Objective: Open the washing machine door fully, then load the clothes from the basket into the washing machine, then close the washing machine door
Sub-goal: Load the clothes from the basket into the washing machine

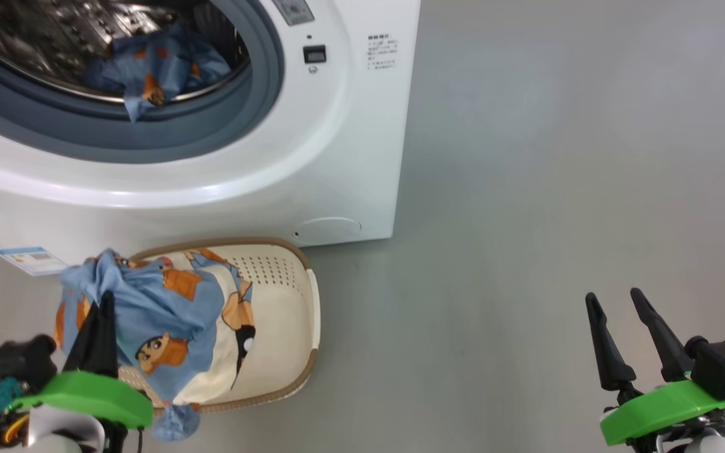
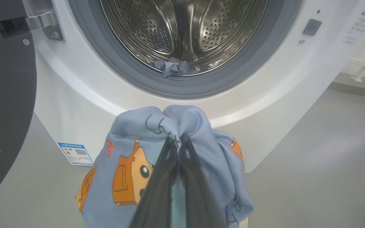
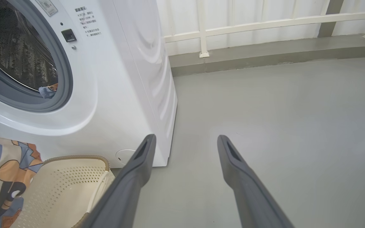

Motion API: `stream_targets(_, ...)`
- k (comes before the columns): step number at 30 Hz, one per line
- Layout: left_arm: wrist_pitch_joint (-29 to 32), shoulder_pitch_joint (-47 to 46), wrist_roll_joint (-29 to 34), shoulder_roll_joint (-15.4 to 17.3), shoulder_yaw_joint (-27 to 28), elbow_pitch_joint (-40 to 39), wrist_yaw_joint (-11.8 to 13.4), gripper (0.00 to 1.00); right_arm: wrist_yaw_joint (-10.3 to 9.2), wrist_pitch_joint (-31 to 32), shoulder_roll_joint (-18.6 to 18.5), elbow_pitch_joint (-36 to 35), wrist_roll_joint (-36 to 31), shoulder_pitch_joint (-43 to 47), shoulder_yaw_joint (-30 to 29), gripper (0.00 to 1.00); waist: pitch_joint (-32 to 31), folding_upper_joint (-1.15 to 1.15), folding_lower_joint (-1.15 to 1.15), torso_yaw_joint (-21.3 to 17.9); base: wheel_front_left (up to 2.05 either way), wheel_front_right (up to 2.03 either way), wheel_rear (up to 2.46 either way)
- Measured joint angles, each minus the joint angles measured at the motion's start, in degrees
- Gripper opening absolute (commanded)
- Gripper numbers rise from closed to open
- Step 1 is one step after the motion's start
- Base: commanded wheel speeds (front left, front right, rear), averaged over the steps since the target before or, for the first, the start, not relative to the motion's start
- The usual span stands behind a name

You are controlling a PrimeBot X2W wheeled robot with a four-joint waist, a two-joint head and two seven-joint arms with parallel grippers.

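The left gripper (image 2: 176,139), fingers clamped on a light blue cartoon-print garment (image 1: 167,302), holds it over the cream perforated plastic basket (image 1: 287,283), with the white front-loading washing machine (image 1: 337,157) at twelve o'clock. The right gripper (image 1: 614,297) waits, fingers apart. Trailing cloth could snag the rim.

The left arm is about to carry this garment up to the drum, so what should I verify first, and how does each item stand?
1. Grip: the left gripper is shut on the garment: ok.
2. Access: the washing machine door is swung aside of the opening: ok.
3. Lift: the garment is clear of the basket: cannot tell; fabric drapes into it.
4. Seal: the gasket is clear: not ok; the loaded garment hangs a corner over it.
5. Path: the right gripper is open, off to the side over the floor: ok.
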Motion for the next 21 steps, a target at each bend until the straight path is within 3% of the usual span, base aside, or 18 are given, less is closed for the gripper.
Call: stream_targets(21, 0.0, 10.8, 2.5, -2.7, 3.1, -12.0, 0.0, 0.00, 0.00, 0.0, -0.3, -0.5, 0.4, 2.5, -1.9, 1.00, -3.2, 0.00, 0.00, 1.4, 0.00, 0.00, 0.00)
